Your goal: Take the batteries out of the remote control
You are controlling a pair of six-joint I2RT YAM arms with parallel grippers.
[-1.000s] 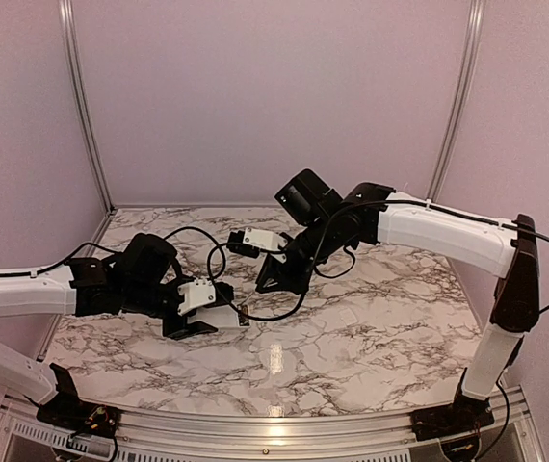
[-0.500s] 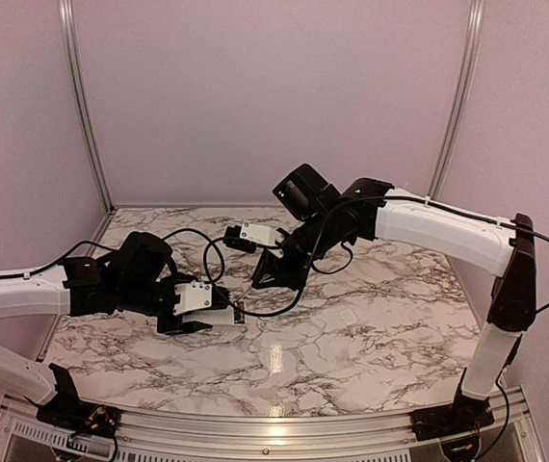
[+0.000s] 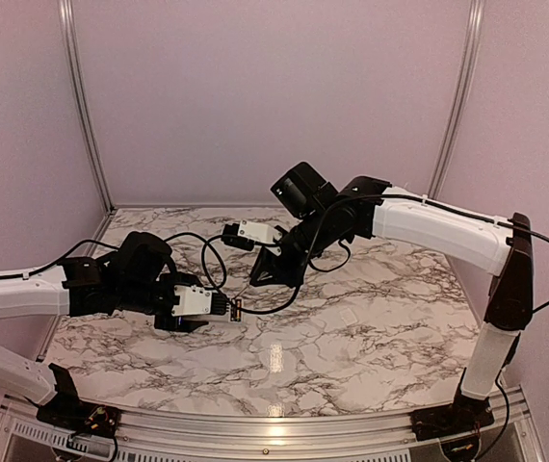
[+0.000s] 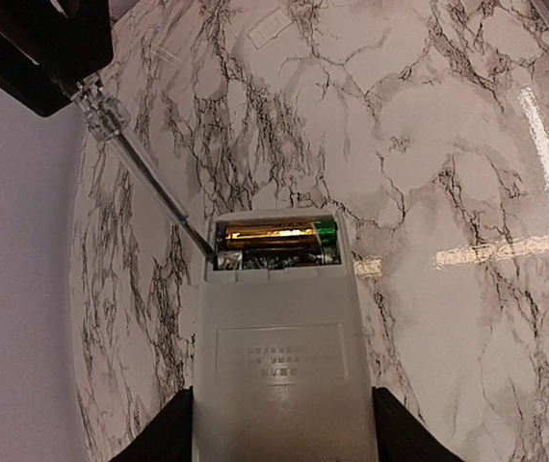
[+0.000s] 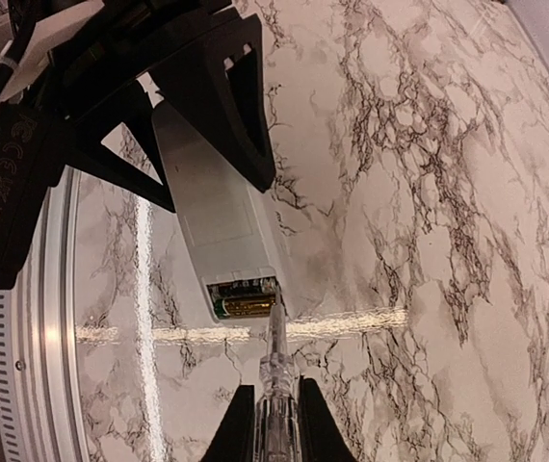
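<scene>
Over marble table [image 4: 448,144], remote control [image 4: 279,375] sits, seemingly gripped, between left jaws.

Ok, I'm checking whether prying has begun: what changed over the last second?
The right gripper, holding the clear-handled metal screwdriver, shifted slightly left and up in the top view. The left gripper drew the flat white plastic remote control slightly left. Both grips stayed shut and nothing was released. The gold cylindrical battery sits in its recess.
</scene>
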